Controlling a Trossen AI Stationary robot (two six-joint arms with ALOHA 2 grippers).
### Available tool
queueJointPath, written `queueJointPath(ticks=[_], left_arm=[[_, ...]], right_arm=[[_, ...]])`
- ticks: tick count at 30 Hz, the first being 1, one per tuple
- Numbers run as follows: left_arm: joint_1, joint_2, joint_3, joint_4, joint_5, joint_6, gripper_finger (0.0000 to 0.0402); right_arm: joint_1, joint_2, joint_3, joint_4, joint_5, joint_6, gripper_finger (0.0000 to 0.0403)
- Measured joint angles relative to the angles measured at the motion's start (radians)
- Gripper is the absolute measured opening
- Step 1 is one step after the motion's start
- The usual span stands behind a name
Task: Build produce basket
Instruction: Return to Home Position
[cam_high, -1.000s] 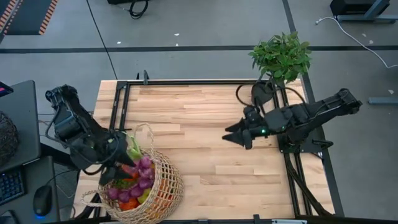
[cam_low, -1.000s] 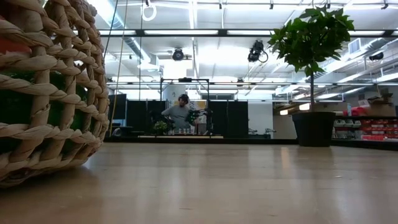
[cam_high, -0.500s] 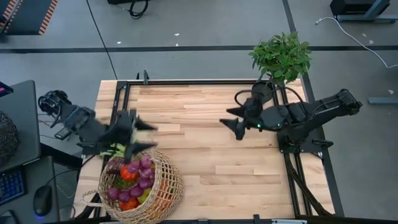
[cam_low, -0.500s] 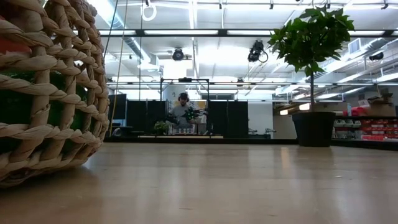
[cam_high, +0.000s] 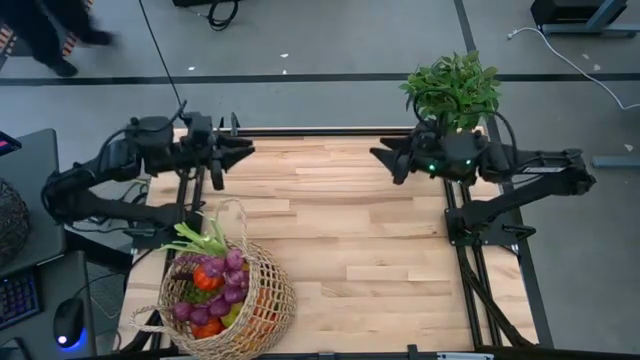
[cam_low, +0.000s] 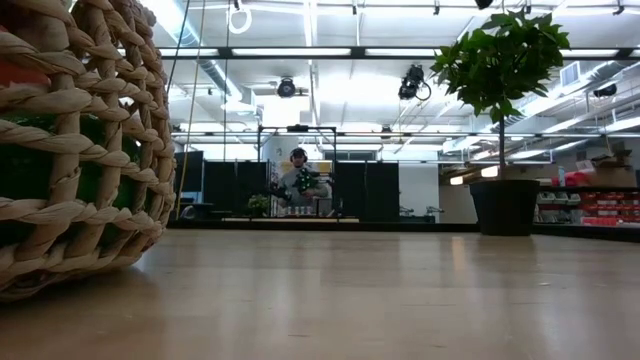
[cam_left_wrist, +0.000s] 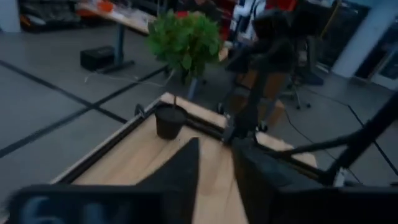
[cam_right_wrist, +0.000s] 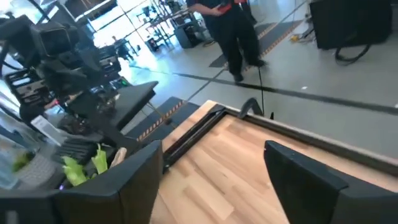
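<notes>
Basket (cam_high: 276, 300) of open tan wicker heaped with glossy produce (cam_high: 224, 286); left fingers (cam_left_wrist: 179, 172) and right fingers (cam_right_wrist: 300, 180) apart.

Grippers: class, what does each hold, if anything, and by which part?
Nothing is held: the left gripper and right gripper both have open, empty jaws; the produce sits in the basket.

Rough tan woven wicker basket (cam_high: 281, 300), smooth glossy produce (cam_high: 226, 284), pale matt wood table (cam_high: 340, 230), matt black metal frame (cam_high: 320, 131)
</notes>
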Motion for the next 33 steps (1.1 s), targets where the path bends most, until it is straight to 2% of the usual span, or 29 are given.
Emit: queueJointPath(ticks=[2, 5, 8, 12, 17, 20, 23, 25, 28, 33], left_arm=[[0.058, -0.021, 0.000, -0.051, 0.047, -0.007, 0.0068], [0.087, -0.068, -0.002, -0.108, 0.045, -0.038, 0.0014], [0.078, -0.125, -0.002, -0.120, 0.025, -0.058, 0.0008], [0.023, -0.211, -0.026, -0.139, -0.053, -0.116, 0.0004], [-0.057, -0.331, -0.216, -0.018, -0.122, -0.210, 0.0002], [-0.091, -0.394, -0.332, 0.068, -0.142, -0.256, 0.0002], [-0.126, -0.442, -0.412, 0.081, -0.149, -0.306, 0.0001], [-0.149, -0.486, -0.457, 0.075, -0.196, -0.303, 0.0001], [-0.170, -0.603, -0.527, 0.095, -0.279, -0.280, 0.0001], [-0.173, -0.834, -0.688, 0.164, -0.277, -0.319, 0.0001]], right_arm=[[-0.015, -0.020, 0.000, -0.022, -0.034, -0.022, 0.0262], [-0.021, -0.048, -0.002, -0.054, -0.051, -0.021, 0.0219], [-0.004, -0.088, -0.043, -0.049, -0.051, -0.009, 0.0167], [0.030, -0.164, -0.153, 0.017, -0.035, 0.044, 0.0094], [0.059, -0.263, -0.308, 0.201, -0.034, 0.053, 0.0012], [0.074, -0.309, -0.370, 0.254, -0.032, 0.066, 0.0012], [0.084, -0.348, -0.406, 0.254, -0.032, 0.082, 0.0019], [0.089, -0.373, -0.429, 0.252, -0.032, 0.071, 0.0013], [0.090, -0.408, -0.459, 0.249, -0.037, 0.037, 0.0006], [0.092, -0.472, -0.522, 0.290, -0.052, 0.063, 0.0010]])
